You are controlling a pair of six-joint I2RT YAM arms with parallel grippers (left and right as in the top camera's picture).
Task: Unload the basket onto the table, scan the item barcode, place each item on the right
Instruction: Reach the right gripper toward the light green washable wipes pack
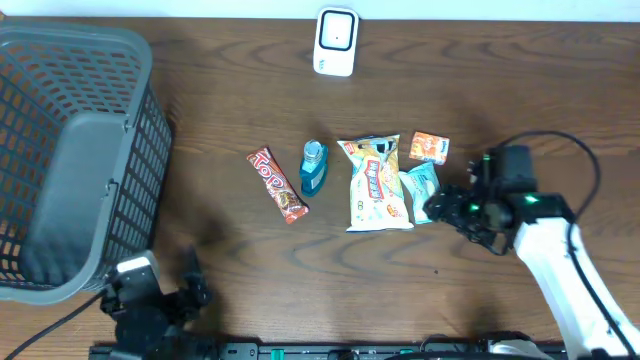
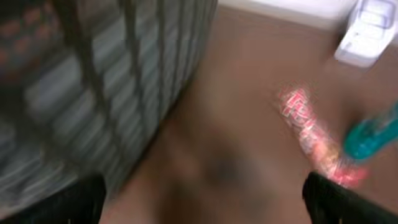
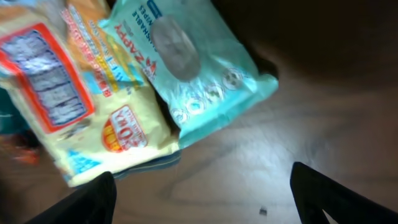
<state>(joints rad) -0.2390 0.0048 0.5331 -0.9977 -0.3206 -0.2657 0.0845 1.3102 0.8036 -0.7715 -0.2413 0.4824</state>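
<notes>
Across the overhead view, a row of goods lies mid-frame on the brown counter (image 1: 230, 100): a red candy bar (image 1: 277, 184), a teal bottle (image 1: 314, 167), a yellow snack bag (image 1: 376, 185), a teal wipes pack (image 1: 420, 190) and, just above the pack, a small orange box (image 1: 429, 147). The white scanner (image 1: 336, 42) sits at the top centre, well apart from the row. A grey basket (image 1: 60, 60) fills the upper left. The right tool (image 1: 438, 207) is at the lower right corner of the wipes pack, its tips over or just beside the pack's edge; from above I cannot tell whether they touch it. The left tool (image 1: 197, 280) sits low at the lower left, below the basket and well away from every item.

From the left wrist, the picture is blurred. That tool's two fingers (image 2: 81, 199) show only at the bottom corners, spread as wide as they go, with bare counter between them and nothing held. The basket wall fills the upper left, the scanner is in the upper right corner, and the candy bar and the teal bottle lie at the right.

From the right wrist, the wipes pack lies in the upper middle of the frame, overlapping the right edge of the snack bag at the left. The two fingers (image 3: 336, 193) sit at the bottom corners, wide apart, with only bare counter between them. The pack lies above and ahead of the tips, near but not between them, so this tool grips nothing.
</notes>
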